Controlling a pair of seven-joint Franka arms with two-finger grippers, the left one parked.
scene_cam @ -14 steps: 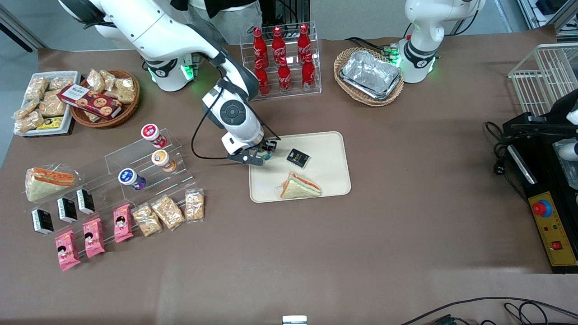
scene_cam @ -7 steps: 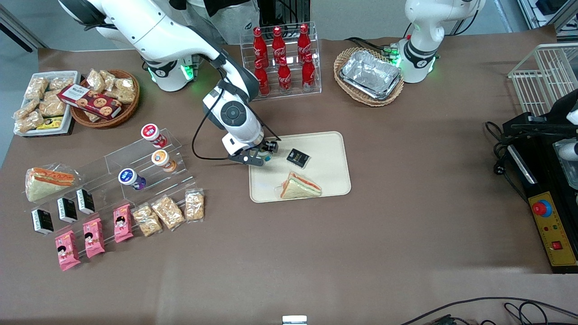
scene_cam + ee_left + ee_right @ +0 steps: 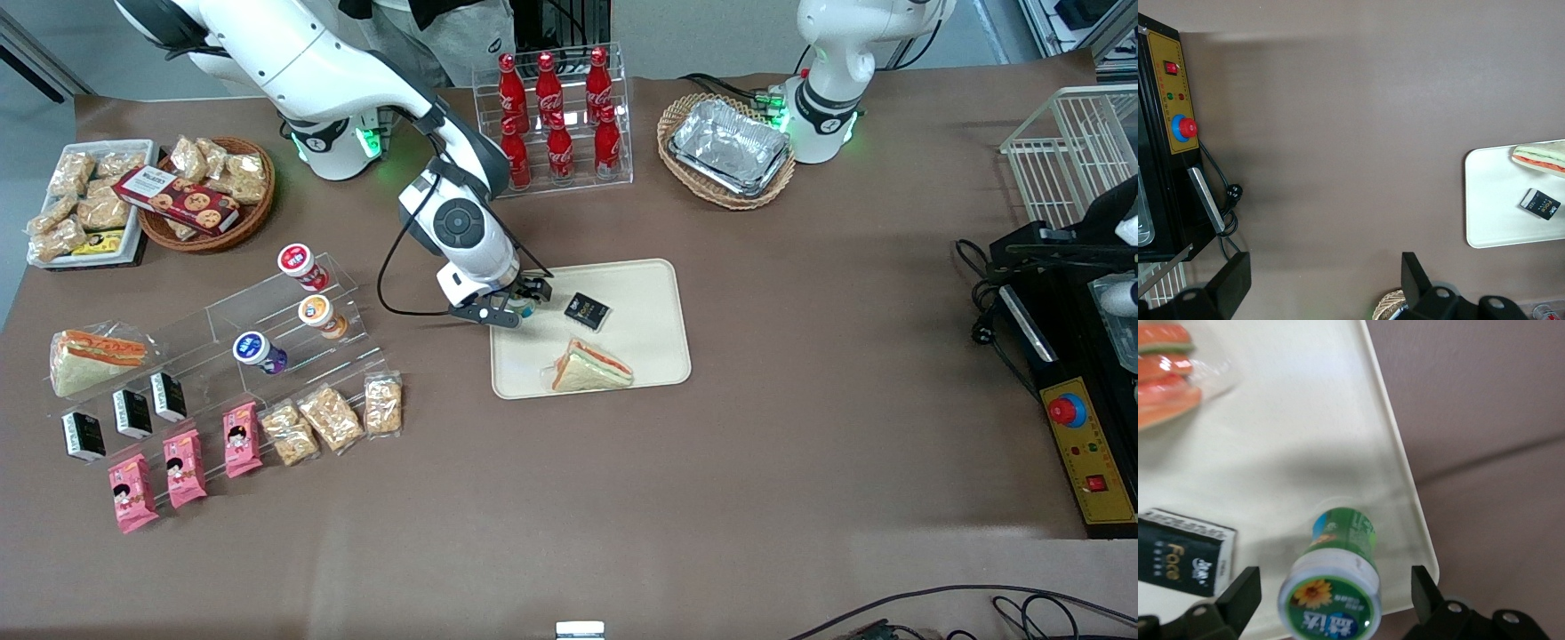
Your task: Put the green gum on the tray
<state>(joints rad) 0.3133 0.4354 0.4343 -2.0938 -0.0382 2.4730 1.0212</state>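
The gripper (image 3: 1331,593), fingers spread and released, hovers over the green gum (image 3: 1335,583) standing inside the tray (image 3: 1338,420) corner.

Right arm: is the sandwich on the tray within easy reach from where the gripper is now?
Probably yes. The gripper is open above the green gum standing on the tray; the sandwich lies nearer the front camera, bare tray between.

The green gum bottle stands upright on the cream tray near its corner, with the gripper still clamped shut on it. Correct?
Not quite. The gripper is open: in the right wrist view its fingers stand clear on either side of the green gum bottle. The rest holds: the bottle stands upright on the cream tray, near its corner.
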